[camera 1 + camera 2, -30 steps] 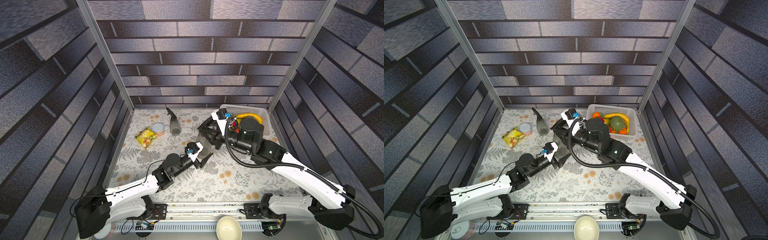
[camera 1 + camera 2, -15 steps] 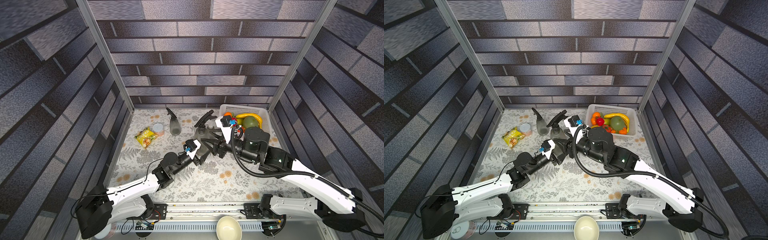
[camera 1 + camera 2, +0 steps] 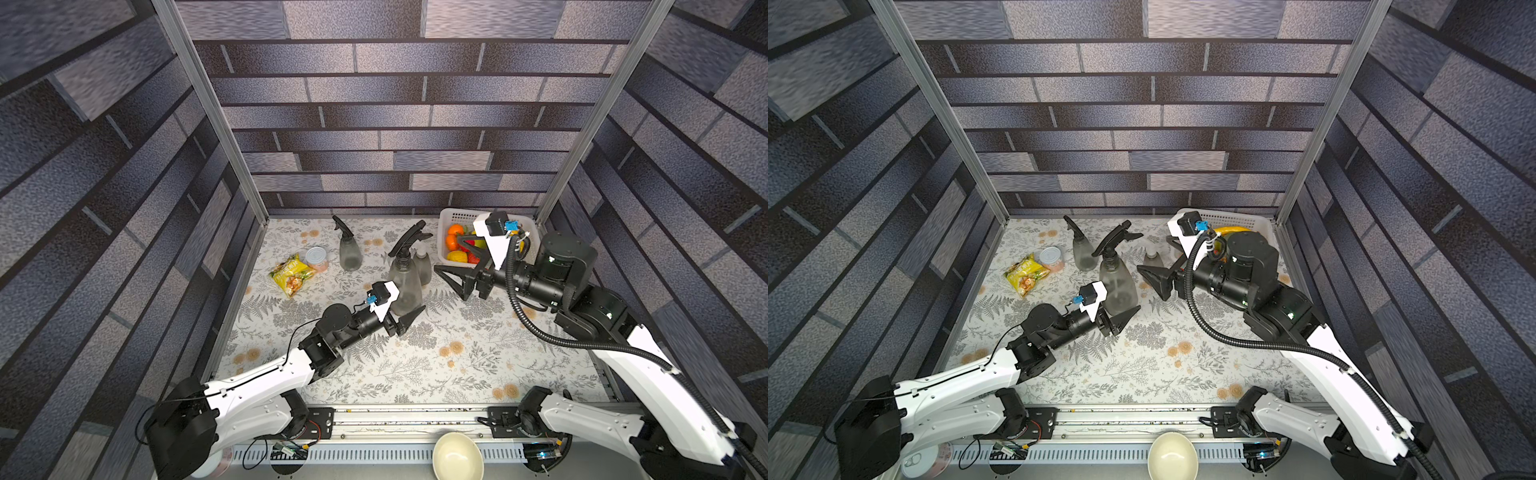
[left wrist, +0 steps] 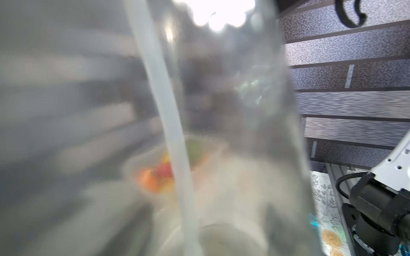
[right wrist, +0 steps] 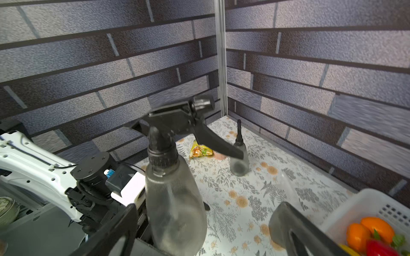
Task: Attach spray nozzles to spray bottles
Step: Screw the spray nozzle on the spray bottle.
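Grey floral surface (image 3: 457, 374) carries a white basket (image 3: 457, 216) of fruit (image 3: 455, 229). Right jaws, just beside the basket, gape wide, holding nothing. Left jaws, farther from it, clamp an upright smoky bottle (image 3: 405, 286) capped by a black nozzle (image 3: 408, 237). Another bottle (image 3: 424, 266) stands between that one and the basket.

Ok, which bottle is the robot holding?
The front bottle with the big black sprayer: the left fingers pinch its body. Nothing grips the other two.
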You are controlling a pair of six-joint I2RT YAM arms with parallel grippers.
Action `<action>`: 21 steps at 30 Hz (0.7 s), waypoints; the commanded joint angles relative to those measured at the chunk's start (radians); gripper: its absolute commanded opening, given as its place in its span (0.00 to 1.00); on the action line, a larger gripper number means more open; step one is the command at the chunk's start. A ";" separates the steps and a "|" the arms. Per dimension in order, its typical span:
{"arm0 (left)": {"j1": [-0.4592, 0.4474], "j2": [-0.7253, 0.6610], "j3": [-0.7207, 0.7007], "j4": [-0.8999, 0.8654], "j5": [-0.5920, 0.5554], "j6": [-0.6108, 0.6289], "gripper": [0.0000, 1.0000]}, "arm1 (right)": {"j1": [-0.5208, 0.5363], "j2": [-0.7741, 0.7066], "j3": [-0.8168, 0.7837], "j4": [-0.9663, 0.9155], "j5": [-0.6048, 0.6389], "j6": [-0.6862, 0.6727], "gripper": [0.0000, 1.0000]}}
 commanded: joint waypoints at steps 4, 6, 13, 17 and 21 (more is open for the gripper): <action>-0.036 -0.025 0.051 -0.062 0.077 -0.032 0.78 | -0.060 0.174 0.219 -0.138 -0.322 -0.120 1.00; -0.040 -0.026 0.057 -0.070 0.078 -0.026 0.78 | -0.059 0.213 0.254 -0.156 -0.346 -0.134 1.00; -0.040 -0.025 0.058 -0.059 0.070 -0.019 0.78 | -0.059 0.233 0.252 -0.135 -0.412 -0.092 0.93; -0.029 -0.018 0.053 -0.056 0.057 -0.014 0.78 | -0.041 0.202 0.222 -0.132 -0.442 -0.055 0.84; -0.004 -0.008 0.041 -0.033 0.041 -0.020 0.78 | 0.007 0.168 0.189 -0.163 -0.395 -0.050 0.77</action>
